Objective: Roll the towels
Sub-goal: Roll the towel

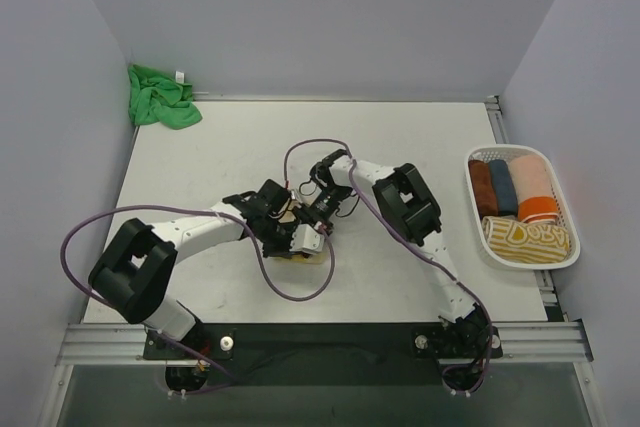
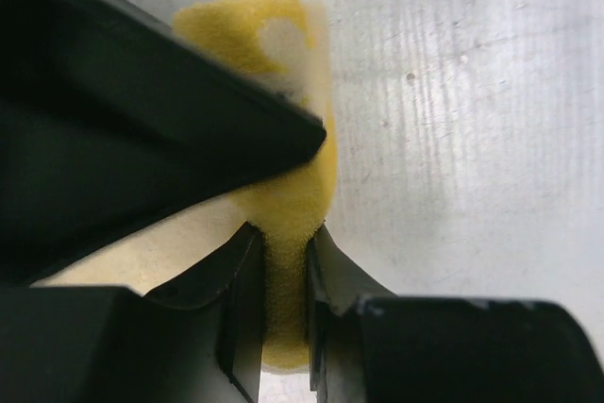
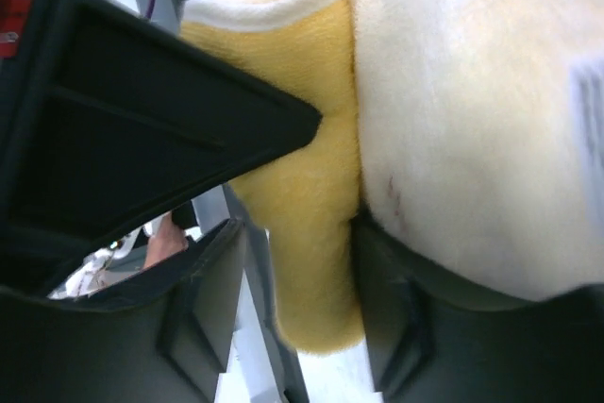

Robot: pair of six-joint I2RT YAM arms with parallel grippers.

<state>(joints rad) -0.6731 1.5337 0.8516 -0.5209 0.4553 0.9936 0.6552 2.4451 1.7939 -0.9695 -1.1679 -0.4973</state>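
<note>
The pale yellow towel (image 1: 318, 253) lies at the table's middle, mostly hidden under both grippers. My left gripper (image 1: 288, 233) is shut on a fold of the yellow towel (image 2: 283, 205); the cloth fills the narrow gap between the jaws. My right gripper (image 1: 318, 215) meets it from the right and is opening around a thick fold of the same towel (image 3: 311, 233), with the pale cream side bulging to the right. The bright green towel (image 1: 160, 97) lies crumpled at the far left corner, apart from both grippers.
A white slatted basket (image 1: 574, 247) stands at the right edge and holds several rolled towels. Purple cables loop over the table around both arms. Walls close the back and the sides.
</note>
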